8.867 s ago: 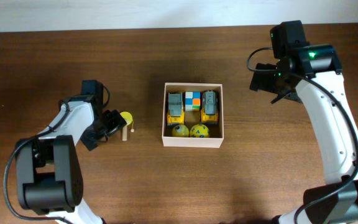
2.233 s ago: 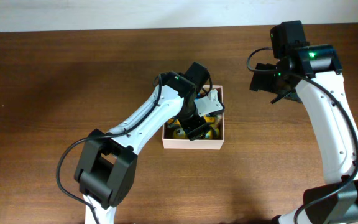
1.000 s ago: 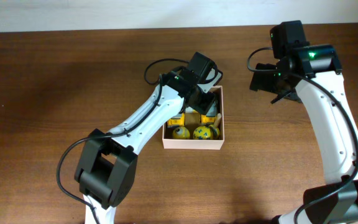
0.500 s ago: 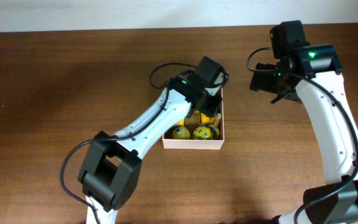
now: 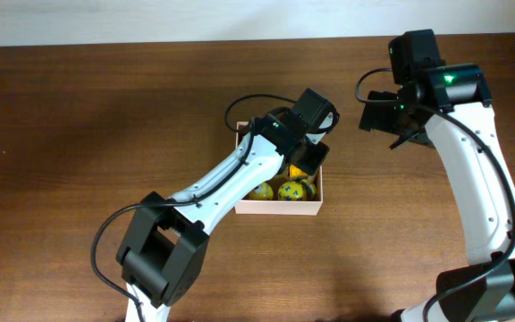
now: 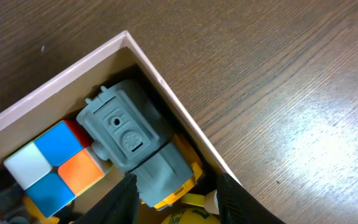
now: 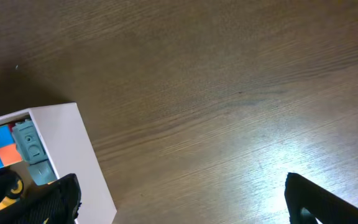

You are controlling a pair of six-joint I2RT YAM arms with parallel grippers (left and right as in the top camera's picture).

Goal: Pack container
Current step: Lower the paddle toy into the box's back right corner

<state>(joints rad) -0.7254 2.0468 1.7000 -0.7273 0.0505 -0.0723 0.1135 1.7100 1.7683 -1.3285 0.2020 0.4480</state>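
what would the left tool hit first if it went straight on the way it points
likely the grey truck in the container's corner, just ahead of the left tool, though depth is unclear

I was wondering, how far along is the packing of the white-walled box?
Done: two grey-and-yellow toy trucks, a multicoloured cube and two yellow balls sit inside the white-walled cardboard container. In hand: nothing; the left gripper hangs open over its corner, the right gripper open aside. Left: apparently little, as no toy shows outside it.

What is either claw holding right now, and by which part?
Nothing, it seems. The left claw hangs part-open over the grey truck in the container; the right claw is open over the table.
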